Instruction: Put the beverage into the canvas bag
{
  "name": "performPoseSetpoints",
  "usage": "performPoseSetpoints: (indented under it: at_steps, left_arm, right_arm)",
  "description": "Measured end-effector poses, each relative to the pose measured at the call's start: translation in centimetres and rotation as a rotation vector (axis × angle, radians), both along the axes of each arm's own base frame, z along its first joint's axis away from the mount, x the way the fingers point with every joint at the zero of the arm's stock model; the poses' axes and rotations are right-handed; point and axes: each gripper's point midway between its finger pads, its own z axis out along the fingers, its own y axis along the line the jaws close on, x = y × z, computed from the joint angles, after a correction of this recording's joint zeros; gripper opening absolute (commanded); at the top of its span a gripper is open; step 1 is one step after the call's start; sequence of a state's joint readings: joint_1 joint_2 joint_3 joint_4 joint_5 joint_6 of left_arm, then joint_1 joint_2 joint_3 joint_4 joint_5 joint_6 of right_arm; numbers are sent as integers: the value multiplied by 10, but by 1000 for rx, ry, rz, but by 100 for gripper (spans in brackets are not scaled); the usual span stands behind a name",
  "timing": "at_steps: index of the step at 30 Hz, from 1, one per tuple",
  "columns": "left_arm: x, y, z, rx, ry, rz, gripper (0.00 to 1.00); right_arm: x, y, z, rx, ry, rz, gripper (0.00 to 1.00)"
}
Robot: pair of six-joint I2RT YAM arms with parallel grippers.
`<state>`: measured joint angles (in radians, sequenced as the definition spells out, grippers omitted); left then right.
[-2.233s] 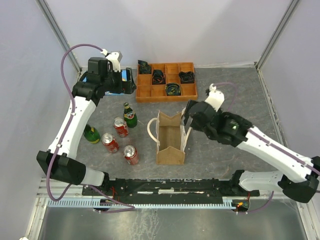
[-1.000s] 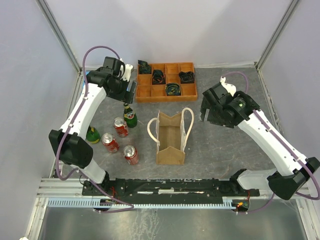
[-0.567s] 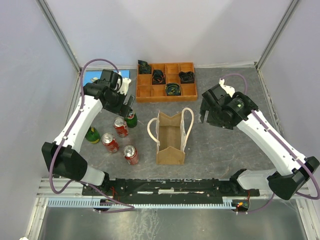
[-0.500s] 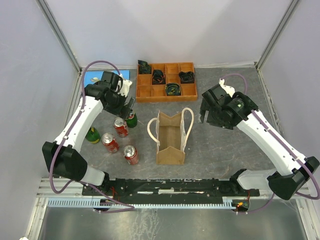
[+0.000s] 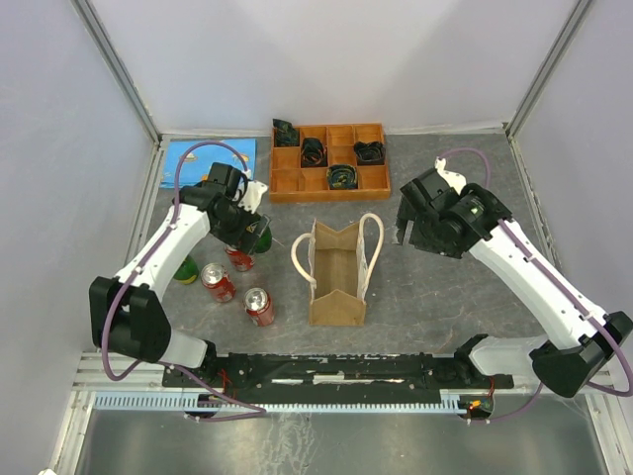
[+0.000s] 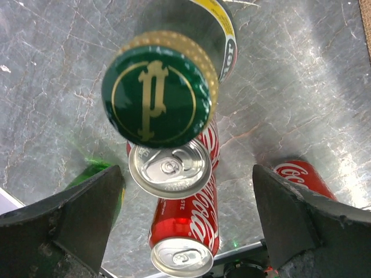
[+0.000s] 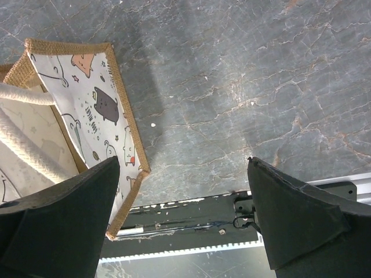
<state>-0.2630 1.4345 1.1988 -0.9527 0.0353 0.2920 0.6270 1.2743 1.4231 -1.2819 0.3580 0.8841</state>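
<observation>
The left gripper (image 5: 248, 227) hangs over the upright green bottle (image 6: 156, 95) with its jaws spread wide and nothing in its grip. In the left wrist view the bottle's green and gold cap sits between the two dark fingers (image 6: 69, 226), apart from both. The bottle stands on the grey table (image 5: 445, 297), left of the canvas bag (image 5: 336, 282) and well apart from it. Three red cans (image 6: 184, 223) stand just beside the bottle on its near side, and a second green bottle (image 5: 184, 269) sits further left. The canvas bag stands upright near the middle of the table with its mouth open and its cream rope handles (image 5: 300, 259) looping out on either side; the view down into it is too shallow to tell what is inside. The right gripper (image 5: 406, 226) is likewise wide open and holds nothing, hovering over bare table just right of the bag, whose printed side panel shows at the left of the right wrist view. An orange compartment tray (image 5: 280, 186) lies behind the bag, with dark items in several compartments.
</observation>
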Motion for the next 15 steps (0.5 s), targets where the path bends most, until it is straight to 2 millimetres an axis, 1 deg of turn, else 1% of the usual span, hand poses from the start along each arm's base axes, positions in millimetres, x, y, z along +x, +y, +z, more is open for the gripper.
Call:
performPoseSetpoints:
  at_steps: [7, 11, 13, 15]
  left_arm:
    - [11, -2, -9, -4, -49, -16, 100]
    - [8, 0, -21, 3, -39, -14, 98]
    - [6, 4, -29, 10, -30, -15, 94]
    - [5, 5, -31, 12, -27, -14, 89]
  right_arm:
    - [-2, -1, 1, 7, -3, -8, 99]
    - [-3, -2, 1, 5, 1, -11, 99]
    - [-4, -2, 1, 6, 3, -16, 99]
    - [-4, -2, 1, 7, 3, -18, 99]
